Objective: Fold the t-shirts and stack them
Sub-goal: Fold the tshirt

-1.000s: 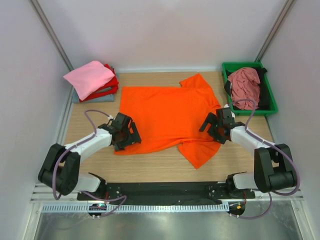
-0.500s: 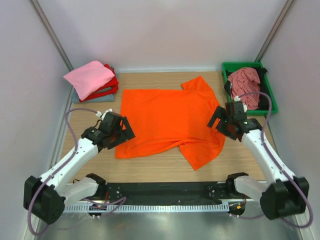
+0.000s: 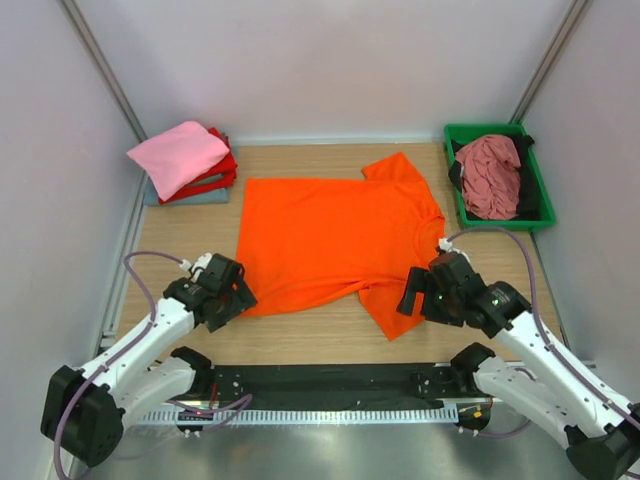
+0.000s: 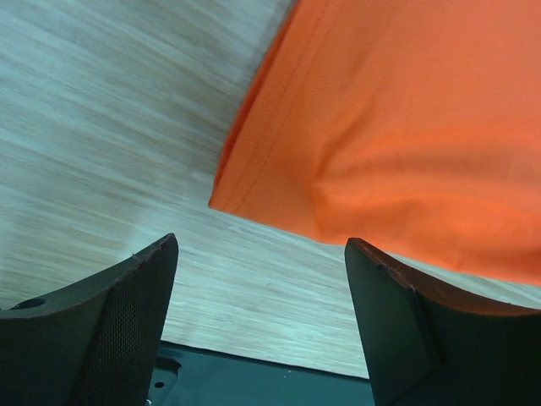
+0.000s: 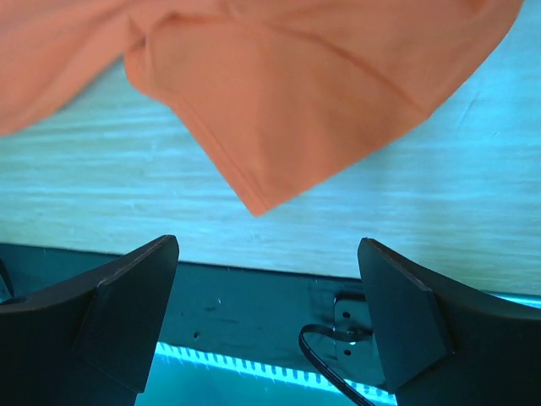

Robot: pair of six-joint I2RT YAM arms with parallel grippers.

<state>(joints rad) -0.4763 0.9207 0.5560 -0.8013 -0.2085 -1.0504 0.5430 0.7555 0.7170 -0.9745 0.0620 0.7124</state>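
Fold step, likely just starting. Orange t-shirt [image 3: 330,235] flat, middle of frame. Left gripper [image 3: 222,302] at lower left hem corner, right gripper [image 3: 418,296] near lower sleeve. Both spread wide, holding nothing. Next, likely: drop down, pinch edges, fold over. Folded pile [image 3: 182,160] upper left.

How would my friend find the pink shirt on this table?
Look to the far left corner of the wooden table, opposite the green tray. A pile of folded shirts sits there, and the light pink t-shirt lies on top. It is folded flat over a red t-shirt, unlike the crumpled rosy t-shirt in the tray.
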